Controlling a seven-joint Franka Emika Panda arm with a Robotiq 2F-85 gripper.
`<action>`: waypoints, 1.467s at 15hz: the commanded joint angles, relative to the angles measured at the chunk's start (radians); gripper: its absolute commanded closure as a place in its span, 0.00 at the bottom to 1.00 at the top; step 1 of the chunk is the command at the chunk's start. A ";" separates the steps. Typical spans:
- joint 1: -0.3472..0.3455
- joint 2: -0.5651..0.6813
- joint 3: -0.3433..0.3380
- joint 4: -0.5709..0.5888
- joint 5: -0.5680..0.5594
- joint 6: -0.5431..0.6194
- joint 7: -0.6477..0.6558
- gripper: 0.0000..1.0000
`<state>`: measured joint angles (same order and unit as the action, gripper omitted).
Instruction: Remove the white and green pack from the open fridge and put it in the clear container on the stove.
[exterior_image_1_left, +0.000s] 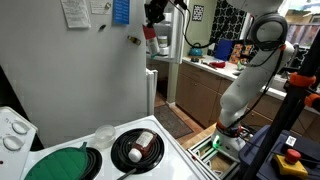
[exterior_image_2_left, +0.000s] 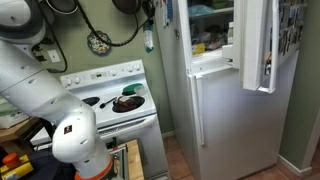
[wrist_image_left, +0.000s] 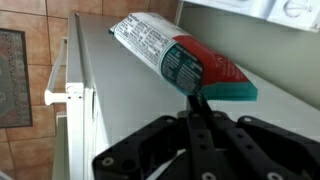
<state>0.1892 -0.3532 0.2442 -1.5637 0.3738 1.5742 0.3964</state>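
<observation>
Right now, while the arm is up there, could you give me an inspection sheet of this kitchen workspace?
Surface: white stove top, with a green round cover and a sauce bottle on its burners.
Job's things: white and green pack, held in the air by the fridge; clear container, on the stove.
Clutter: papers stuck on the fridge side; items on the far counter.
Grippers: fingers shut on the pack's edge.
Cables: dark cord hanging from the robot's arm.
Surroundings: tall white fridge, with its upper door open.
</observation>
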 joint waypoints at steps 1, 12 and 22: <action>0.036 0.001 0.007 -0.037 0.094 -0.051 -0.037 1.00; 0.072 0.068 0.059 -0.046 0.174 -0.048 -0.051 0.99; 0.151 0.163 0.114 -0.145 0.383 0.071 -0.268 1.00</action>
<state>0.3042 -0.2316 0.3342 -1.6493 0.6664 1.5747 0.2307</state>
